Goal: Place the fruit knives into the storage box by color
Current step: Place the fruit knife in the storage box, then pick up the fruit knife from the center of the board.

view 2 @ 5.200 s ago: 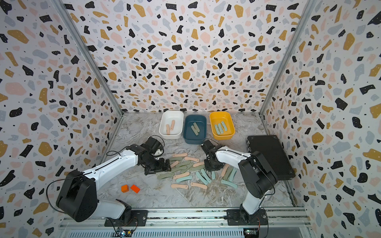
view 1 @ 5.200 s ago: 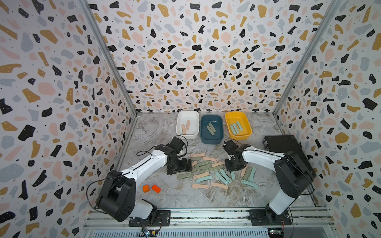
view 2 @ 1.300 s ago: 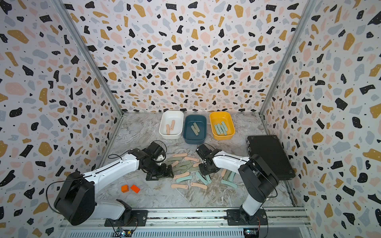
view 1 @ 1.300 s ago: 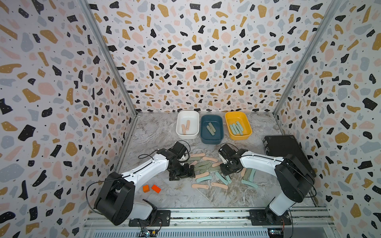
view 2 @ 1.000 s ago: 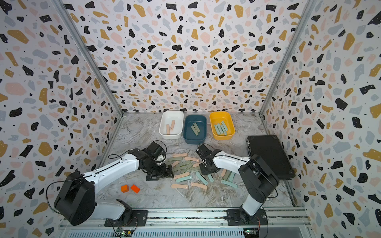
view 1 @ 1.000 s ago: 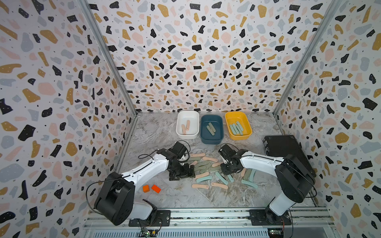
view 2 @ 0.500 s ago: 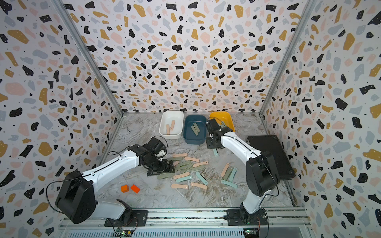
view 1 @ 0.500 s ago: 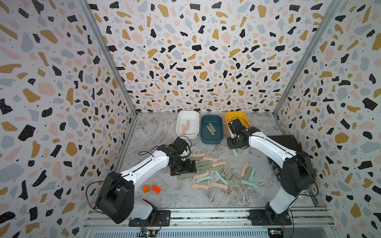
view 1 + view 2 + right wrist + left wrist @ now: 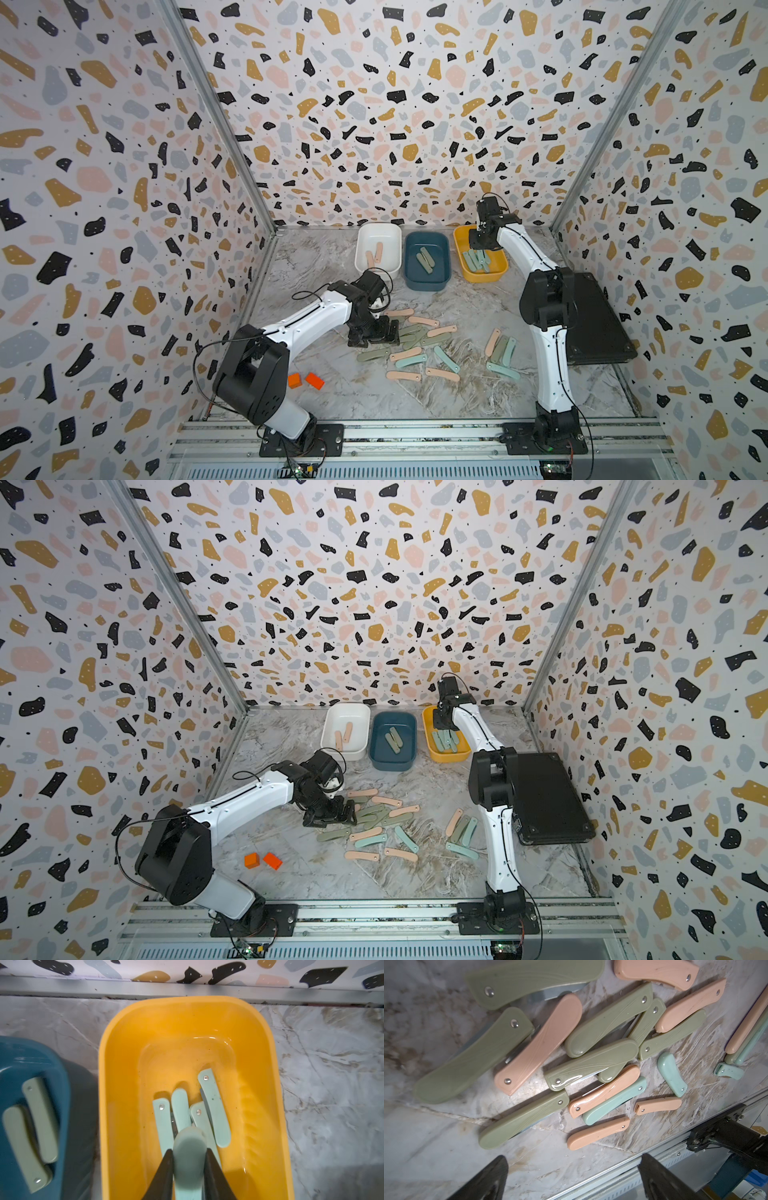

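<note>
Right now R gripper has its fingers clamped on one end of a teal knife, w/ the free end sticking out past the tips. Under & beyond the tips, four teal knives lie bunched on the floor of the yellow box, so the colour match looks right. Risk: the knife is pinched near one end only, so on release it may tip, land across the bunch & lean up the wall instead of lying flat. Dropped from too high, it could bounce. Blue box w/ sage ones sits off to one side of the fingers, near enough that a sideways drift before opening = wrong colour.

L gripper: fingers spread wide, nothing btwn them, hovering at the edge of the loose pile on the table. Closest ahead of the tips are a sage knife & a peach knife, almost side by side. Risk: a gap that wide prob. scoops both → mixed colours. Several lie overlapped w/ blade edges showing, so a pinch could drag a neighbour or swing a blade out.
</note>
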Motion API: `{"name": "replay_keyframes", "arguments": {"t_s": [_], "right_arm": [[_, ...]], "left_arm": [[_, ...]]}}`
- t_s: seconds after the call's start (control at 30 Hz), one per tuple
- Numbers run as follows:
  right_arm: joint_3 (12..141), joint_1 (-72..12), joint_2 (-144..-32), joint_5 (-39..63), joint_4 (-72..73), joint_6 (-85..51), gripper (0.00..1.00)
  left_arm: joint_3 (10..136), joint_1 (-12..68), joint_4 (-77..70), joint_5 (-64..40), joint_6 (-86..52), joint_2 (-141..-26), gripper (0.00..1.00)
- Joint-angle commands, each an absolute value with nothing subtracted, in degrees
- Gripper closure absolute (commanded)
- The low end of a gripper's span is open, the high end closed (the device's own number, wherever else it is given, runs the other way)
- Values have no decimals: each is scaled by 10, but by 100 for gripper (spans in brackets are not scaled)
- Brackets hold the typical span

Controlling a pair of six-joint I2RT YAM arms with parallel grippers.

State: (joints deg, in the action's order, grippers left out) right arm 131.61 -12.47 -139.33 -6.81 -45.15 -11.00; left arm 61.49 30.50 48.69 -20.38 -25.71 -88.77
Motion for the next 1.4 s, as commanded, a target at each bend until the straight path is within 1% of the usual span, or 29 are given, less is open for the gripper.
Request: {"name": "replay_keyframes", "arguments": {"t_s": [0.0,0.2,0.4,0.6,0.77,0.83,0.93,1.07,1.27,1.37], "right_arm": [[1361,-117,-1408,-46,-498,-96,79],[1366,-116,-1418,-36,-494,-92,72],[1363,-116,-1410,-37,-492,-86,69],[1316,-116,-1373,-29,-468,-82,63],[1254,-116,-1319,-28,-431,-76,52],[1230,-116,-1297,-25,-418,-76,42],[1193,-116,-1265,-14,-406,-83,30],[1111,-118,-1201,8,-375,-103,18],[1000,-140,-1107,11,-377,-129,13],[923,-158,-1054,5,-375,-135,8]], "left_arm": [[634,307,509,-197,-237,-893,1],[628,307,503,-193,-237,-893,1],[622,307,495,-196,-240,-898,1],[620,307,486,-203,-243,-902,1],[626,307,487,-197,-243,-903,1],[625,307,488,-190,-243,-900,1],[621,307,490,-185,-241,-897,1],[610,307,489,-188,-248,-885,1],[598,308,493,-187,-254,-865,1],[589,311,493,-186,-257,-852,1]]}}
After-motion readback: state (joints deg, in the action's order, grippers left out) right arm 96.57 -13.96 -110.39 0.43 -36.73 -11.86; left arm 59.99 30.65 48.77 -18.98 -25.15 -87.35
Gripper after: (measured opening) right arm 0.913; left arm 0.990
